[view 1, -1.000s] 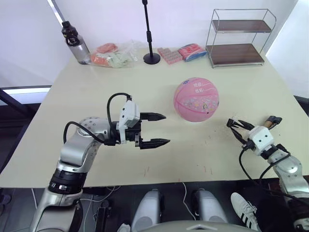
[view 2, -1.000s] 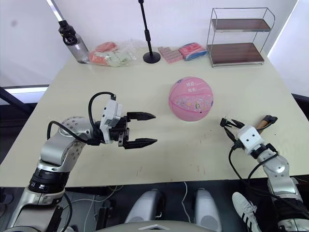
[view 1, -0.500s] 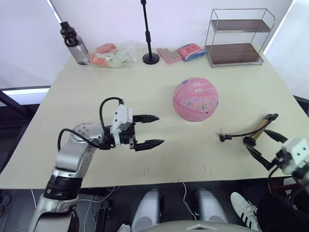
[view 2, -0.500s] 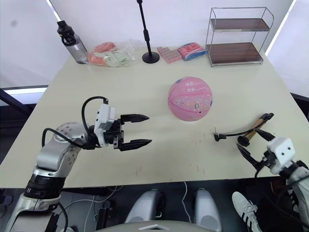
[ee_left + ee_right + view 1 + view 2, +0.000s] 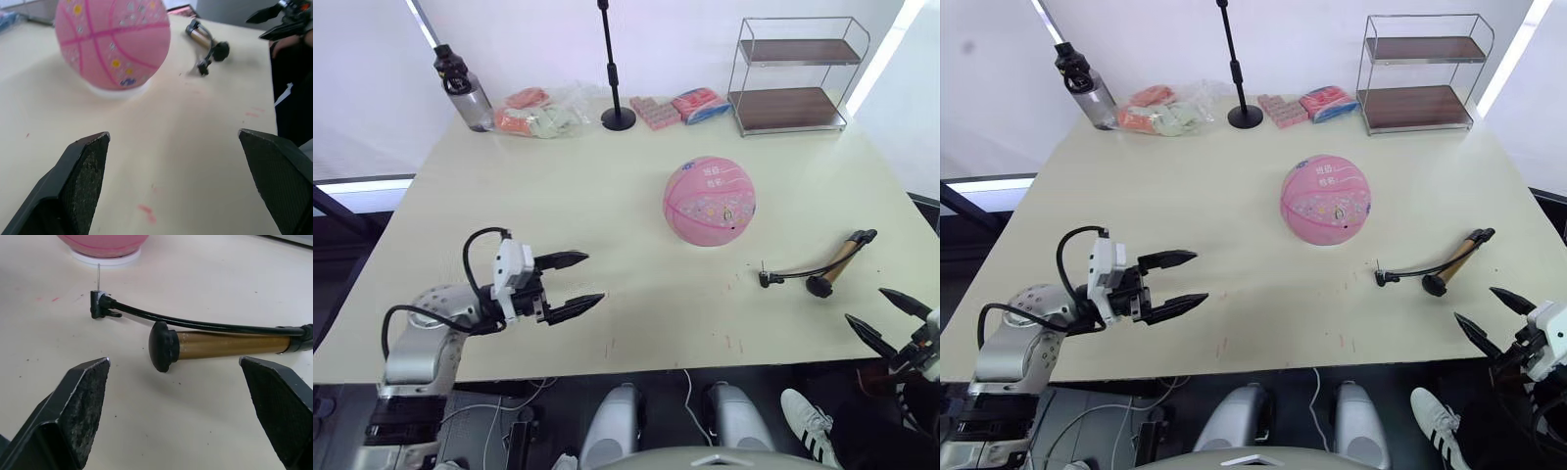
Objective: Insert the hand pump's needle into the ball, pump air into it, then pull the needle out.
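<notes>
- The left gripper (image 5: 570,282), at the lower left of the left eye view, hangs over the table (image 5: 607,196) with its jaws spread wide and nothing between them. It points toward the middle of the frame.
- The ball (image 5: 710,200), pink, sits just right of centre on a small white ring, apart from both grippers and from the pump.
- The needle (image 5: 763,266) stands up from its small black fitting below and to the right of the ball, near it but not touching.
- From that fitting the thin black hose arcs rightward to the hand pump (image 5: 839,260), which lies flat at the right of the frame. Its long axis runs diagonally, one black end low and left, the other up and to the right.
- The right gripper (image 5: 890,315), at the lower right edge, is wide open and empty.
- The pump lies up and left of the right gripper, close ahead of its jaws, so the right arm is clearly the nearer one; a grasp would likely close across the bronze barrel.
</notes>
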Available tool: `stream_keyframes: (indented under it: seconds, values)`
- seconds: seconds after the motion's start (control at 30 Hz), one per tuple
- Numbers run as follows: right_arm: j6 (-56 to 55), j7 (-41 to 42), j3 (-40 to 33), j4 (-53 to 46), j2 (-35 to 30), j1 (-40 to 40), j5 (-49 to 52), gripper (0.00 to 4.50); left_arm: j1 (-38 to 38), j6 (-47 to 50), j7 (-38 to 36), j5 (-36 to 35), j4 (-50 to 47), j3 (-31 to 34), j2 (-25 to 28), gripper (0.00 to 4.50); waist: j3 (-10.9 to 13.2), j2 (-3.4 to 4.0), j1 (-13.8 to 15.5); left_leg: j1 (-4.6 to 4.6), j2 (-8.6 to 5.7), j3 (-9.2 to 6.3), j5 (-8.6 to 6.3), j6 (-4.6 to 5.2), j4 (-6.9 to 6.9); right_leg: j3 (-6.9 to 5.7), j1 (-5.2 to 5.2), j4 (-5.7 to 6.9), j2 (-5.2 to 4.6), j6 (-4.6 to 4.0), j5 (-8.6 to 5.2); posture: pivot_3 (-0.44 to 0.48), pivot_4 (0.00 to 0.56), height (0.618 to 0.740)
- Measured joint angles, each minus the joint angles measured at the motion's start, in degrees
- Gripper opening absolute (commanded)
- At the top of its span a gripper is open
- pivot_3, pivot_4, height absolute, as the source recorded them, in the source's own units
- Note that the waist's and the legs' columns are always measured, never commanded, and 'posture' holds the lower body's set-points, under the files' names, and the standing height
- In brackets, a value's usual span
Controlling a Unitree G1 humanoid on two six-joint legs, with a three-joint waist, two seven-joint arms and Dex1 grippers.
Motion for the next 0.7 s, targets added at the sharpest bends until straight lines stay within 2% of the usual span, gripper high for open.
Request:
stream_keyframes:
  seconds: [0.3, 0.7]
  values:
    - [-1.90, 7.64, -1.73, 10.03, -0.07, -3.82, 1.23, 4.44, 7.61, -2.44, 7.90, 2.67, 5.95, 3.48, -1.59, 4.50, 0.00, 0.00, 0.02, 0.05, 0.03, 0.03, 0.00, 0.00, -0.07, 0.04, -0.01, 0.00, -0.01, -0.01, 0.01, 0.000, 0.150, 0.740]
    - [-0.98, 10.49, -1.88, 10.77, -0.76, -6.19, 1.41, 4.44, 15.50, -4.53, 15.90, 5.36, 7.11, 6.03, -4.15, 4.50, -0.01, 0.00, 0.17, 0.06, 0.05, 0.05, -0.01, 0.00, -0.10, 0.05, -0.02, 0.00, -0.04, -0.02, 0.01, 0.000, 0.150, 0.740]
